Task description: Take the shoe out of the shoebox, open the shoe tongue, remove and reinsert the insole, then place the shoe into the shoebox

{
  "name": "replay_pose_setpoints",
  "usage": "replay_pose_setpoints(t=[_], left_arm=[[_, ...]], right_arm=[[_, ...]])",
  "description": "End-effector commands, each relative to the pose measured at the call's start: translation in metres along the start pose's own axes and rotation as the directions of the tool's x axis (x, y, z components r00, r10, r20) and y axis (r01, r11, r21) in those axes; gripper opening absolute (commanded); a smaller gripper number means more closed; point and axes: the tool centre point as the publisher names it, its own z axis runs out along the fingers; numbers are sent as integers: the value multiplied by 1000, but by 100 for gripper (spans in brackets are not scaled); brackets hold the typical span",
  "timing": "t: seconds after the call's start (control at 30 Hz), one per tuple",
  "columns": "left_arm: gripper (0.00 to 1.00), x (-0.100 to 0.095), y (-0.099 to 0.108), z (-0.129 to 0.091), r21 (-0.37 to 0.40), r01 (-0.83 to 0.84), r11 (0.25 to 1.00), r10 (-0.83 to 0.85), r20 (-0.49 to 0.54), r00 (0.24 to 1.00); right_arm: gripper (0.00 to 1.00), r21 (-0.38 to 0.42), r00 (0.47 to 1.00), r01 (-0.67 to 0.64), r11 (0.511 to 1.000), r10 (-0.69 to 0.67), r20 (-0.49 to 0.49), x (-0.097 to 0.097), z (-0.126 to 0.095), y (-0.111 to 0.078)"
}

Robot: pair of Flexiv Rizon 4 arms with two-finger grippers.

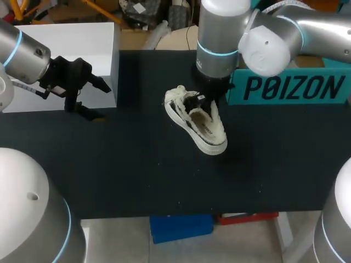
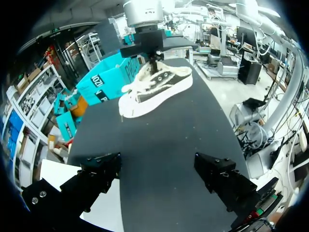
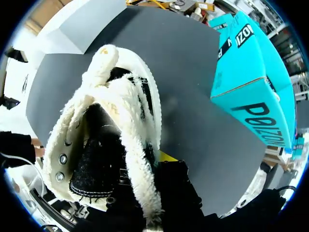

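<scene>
Shoe: a cream, fleecy-collared shoe (image 1: 198, 123) sits out of its box near the middle of the black worktop (image 1: 137, 175), upright so that the pale sole faces down.
Right arm: it comes in from the right and drops straight down over the shoe's opening.
Right gripper (image 1: 210, 97): it is closed on the shoe at the collar. The right wrist view shows one yellow fingertip (image 3: 166, 155) pressed against the outside of the side wall, while the fleecy edge runs up between the fingers.
Shoe interior: the opening gapes toward the right wrist camera, with dark lining and two metal eyelets showing; the insole cannot be made out.
Left arm: it stands at the left side of the worktop, well apart from the shoe.
Left gripper (image 2: 159, 170): its fingers are spread wide with only bare worktop between them, and it points toward the shoe.
Shoebox: the teal shoebox (image 1: 290, 90) stands at the right rear of the worktop, just beside the right arm.
White box (image 1: 66, 49): it sits at the left rear corner, near the left gripper.
</scene>
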Motion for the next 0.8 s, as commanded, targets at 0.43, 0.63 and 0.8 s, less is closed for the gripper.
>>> replay_pose_setpoints(t=[0.43, 0.63, 0.8], left_arm=[[100, 1, 1, 2, 0, -1, 1000, 1, 5, 1000], [100, 1, 1, 2, 0, -1, 1000, 1, 5, 1000], [100, 1, 1, 2, 0, -1, 1000, 1, 5, 1000]], right_arm=[[0, 145, 629, 757, 637, -771, 105, -36, -193, -26], [0, 145, 629, 757, 637, -771, 105, -36, -193, -26], [0, 145, 629, 757, 637, -771, 105, -36, -193, -26]])
